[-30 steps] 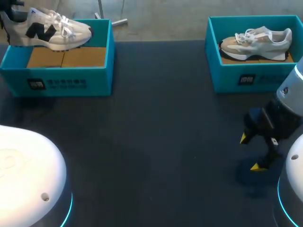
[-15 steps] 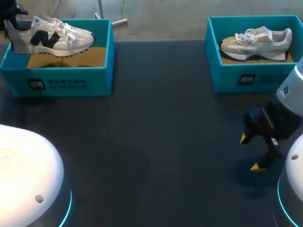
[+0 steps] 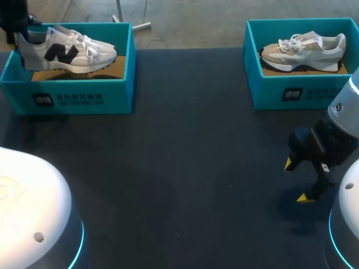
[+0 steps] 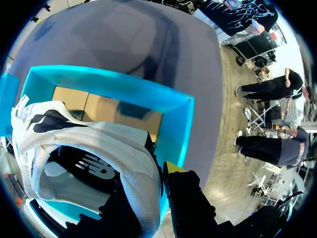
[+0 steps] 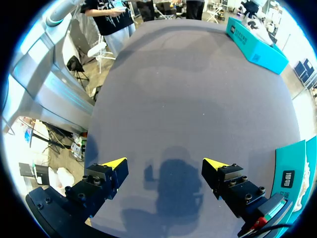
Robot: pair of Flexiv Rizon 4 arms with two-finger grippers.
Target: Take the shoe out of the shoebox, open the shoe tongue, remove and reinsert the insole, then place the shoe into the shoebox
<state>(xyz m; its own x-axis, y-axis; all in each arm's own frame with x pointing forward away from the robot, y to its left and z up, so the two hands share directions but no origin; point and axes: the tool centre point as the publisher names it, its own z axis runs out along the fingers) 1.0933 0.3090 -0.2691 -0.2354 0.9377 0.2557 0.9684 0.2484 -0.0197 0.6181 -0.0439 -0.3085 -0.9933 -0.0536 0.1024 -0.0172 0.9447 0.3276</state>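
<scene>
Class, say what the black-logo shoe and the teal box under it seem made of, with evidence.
Black-logo shoe: apparently matte textile mesh, from the dotted weave on its heel, with smoother, perhaps synthetic-leather panels. Teal box: likely cardboard, smooth printed walls; its floor is plain brown board with a flap seam.

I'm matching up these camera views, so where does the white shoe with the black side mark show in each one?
Head view: white shoe upper left, in the left shoebox's opening.
Left wrist view: close up, its heel between the left gripper's fingers, left shoebox beneath.
Right wrist view: tiny white shape atop the left shoebox, far across the table.
Shared landmark: that teal shoebox.
</scene>
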